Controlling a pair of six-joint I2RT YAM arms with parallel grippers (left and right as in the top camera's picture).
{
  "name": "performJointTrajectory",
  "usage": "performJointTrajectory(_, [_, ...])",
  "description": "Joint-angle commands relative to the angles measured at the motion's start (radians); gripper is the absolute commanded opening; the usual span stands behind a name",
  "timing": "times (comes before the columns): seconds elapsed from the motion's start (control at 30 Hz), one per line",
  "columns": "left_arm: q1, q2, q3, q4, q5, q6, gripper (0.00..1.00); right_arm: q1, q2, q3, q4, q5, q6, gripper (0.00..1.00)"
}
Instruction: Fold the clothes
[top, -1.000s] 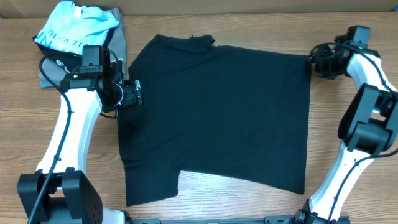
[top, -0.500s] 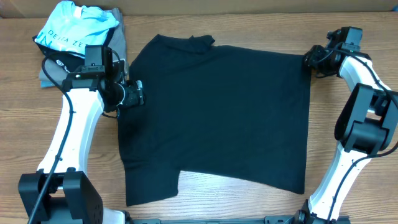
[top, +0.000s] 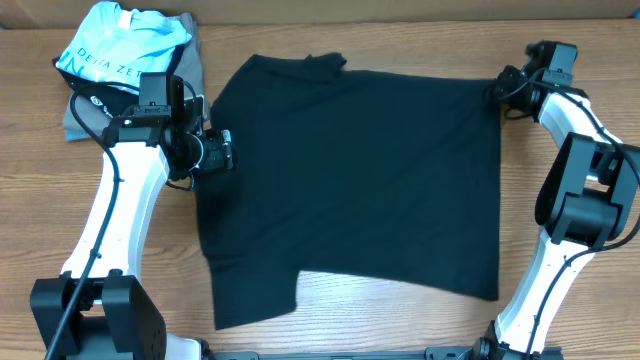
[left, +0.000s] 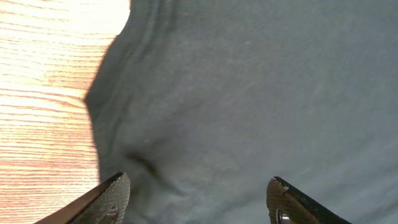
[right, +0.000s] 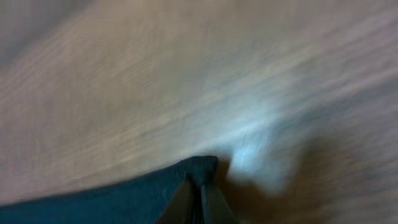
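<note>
Black T-shirt (top: 350, 180) lies spread flat across the middle of the wooden table (top: 380, 325). The left gripper (top: 218, 150) hangs at the shirt's left edge, its jaws wide apart with nothing between them. In the left wrist view its fingertips (left: 112, 198) straddle wrinkled cloth just inside that edge. The right gripper (top: 497, 90) sits at the shirt's far right corner, jaws pressed together and pinching the tip of that corner. A light blue shirt (top: 120, 45) lies at the table's far left corner.

R claw (right: 200, 185), T-shirt (right: 118, 200) corner blurry.
</note>
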Motion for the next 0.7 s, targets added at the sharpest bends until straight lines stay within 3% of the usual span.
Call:
performJointTrajectory(0.0, [-0.013, -0.003, 0.010, 0.000, 0.013, 0.018, 0.73, -0.008, -0.019, -0.002, 0.089, 0.076, 0.047, 0.04])
performJointTrajectory(0.17, [-0.013, -0.003, 0.010, 0.001, 0.013, 0.018, 0.73, -0.009, -0.019, -0.001, 0.175, 0.077, 0.048, 0.05])
performJointTrajectory(0.23, [-0.013, -0.003, 0.010, 0.001, 0.013, 0.017, 0.73, -0.009, -0.019, 0.000, 0.170, 0.074, 0.047, 0.41])
performJointTrajectory(0.3, [-0.013, -0.003, 0.010, 0.001, 0.013, 0.018, 0.73, -0.014, -0.034, 0.002, 0.132, 0.059, 0.048, 0.47])
performJointTrajectory(0.37, [-0.013, -0.003, 0.010, 0.002, 0.012, 0.018, 0.74, -0.026, -0.068, 0.002, 0.089, 0.010, 0.048, 0.63])
performJointTrajectory(0.57, [-0.011, -0.003, 0.023, -0.005, 0.005, 0.019, 0.72, -0.070, -0.264, 0.002, -0.078, -0.140, 0.047, 0.61])
performJointTrajectory(0.67, [-0.011, -0.011, 0.058, -0.044, -0.071, 0.018, 0.71, -0.084, -0.405, 0.002, -0.195, -0.194, 0.046, 0.62])
